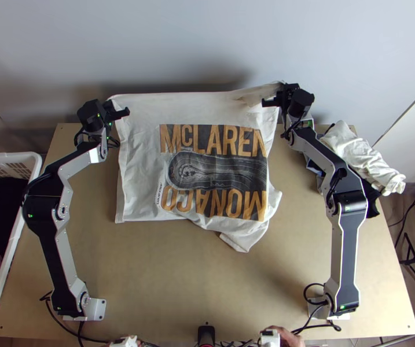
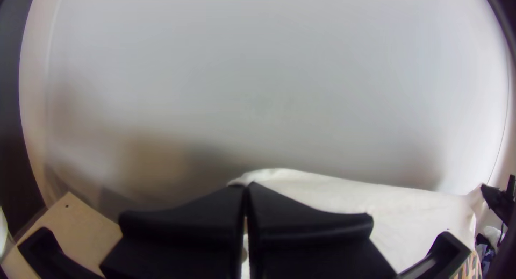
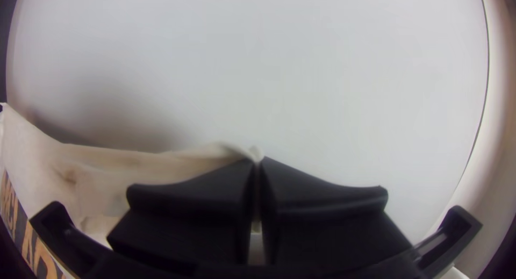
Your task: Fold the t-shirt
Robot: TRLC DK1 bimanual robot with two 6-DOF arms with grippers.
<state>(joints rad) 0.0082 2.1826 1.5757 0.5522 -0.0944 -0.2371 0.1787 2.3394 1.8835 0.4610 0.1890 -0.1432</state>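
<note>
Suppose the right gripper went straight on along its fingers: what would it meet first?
Most likely the pale wall behind the table; I see nothing nearer ahead of the right gripper, whose fingers are closed on the t-shirt. How far off the wall stands is unclear.

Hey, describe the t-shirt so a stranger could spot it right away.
Find the light wooden table, then its far side, where the left gripper and right gripper pinch the t-shirt by two corners. It's off-white, set apart from the crumpled cream cloth beyond the right gripper by its big orange-and-dark print.
</note>
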